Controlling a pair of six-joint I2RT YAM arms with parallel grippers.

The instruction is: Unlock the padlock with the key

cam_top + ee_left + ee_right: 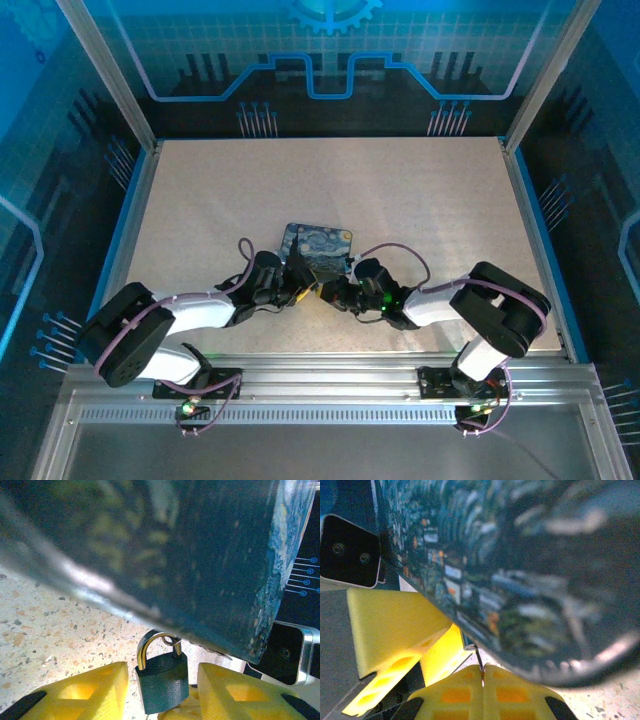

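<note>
The padlock (162, 682), dark body with a silver shackle, hangs from a small ring under the edge of the night-sky tin (200, 555). My left gripper (163, 669) is open around it, and a thin gap shows between each yellow finger (85, 690) and the lock body. My right gripper (483, 669) is shut on the key (479, 659), a thin dark sliver pointing up at the padlock's underside (469, 641). From above, both grippers meet at the near edge of the tin (318, 248), left gripper (298, 285) facing right gripper (337, 292).
The tin lies mid-table on the speckled surface (400, 190) and looms close over both wrist cameras. The left gripper's yellow fingers (395, 625) sit just left of the right gripper. Metal posts and blue walls ring the table.
</note>
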